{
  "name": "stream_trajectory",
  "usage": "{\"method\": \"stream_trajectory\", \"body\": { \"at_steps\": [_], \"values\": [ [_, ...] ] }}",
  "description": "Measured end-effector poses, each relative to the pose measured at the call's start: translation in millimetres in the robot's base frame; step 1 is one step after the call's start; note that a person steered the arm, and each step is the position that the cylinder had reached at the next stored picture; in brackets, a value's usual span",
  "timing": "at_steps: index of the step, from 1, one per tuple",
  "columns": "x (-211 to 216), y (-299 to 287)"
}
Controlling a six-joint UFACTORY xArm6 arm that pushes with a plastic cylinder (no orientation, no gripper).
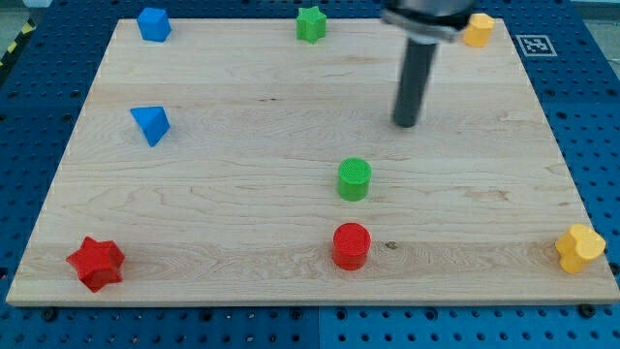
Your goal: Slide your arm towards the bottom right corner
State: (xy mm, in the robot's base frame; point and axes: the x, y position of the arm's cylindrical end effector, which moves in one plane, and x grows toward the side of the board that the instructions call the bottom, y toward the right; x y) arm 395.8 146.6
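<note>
So the arm's dark rod comes in from the view's top, right of center, a bit blurry up at the mount. It hangs basically upright, and my tip [406, 124] sits on the desk's upper right part.

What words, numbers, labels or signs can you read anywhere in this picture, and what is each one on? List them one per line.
No readable words or numbers anywhere.
One sign only: a black-and-white square code marker on the blue pegboard, just off the wooden board's top right corner; it carries a pattern, not text.
The blocks and my tip bear no markings.
</note>
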Motion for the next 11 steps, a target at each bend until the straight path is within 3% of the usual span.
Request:
{"method": "stream_trajectory", "body": {
  "at_steps": [2,3,5,7,9,11],
  "values": [
    [12,137],
    [63,177],
    [86,93],
    [157,55],
    [216,83],
    [221,104]
  ]
}}
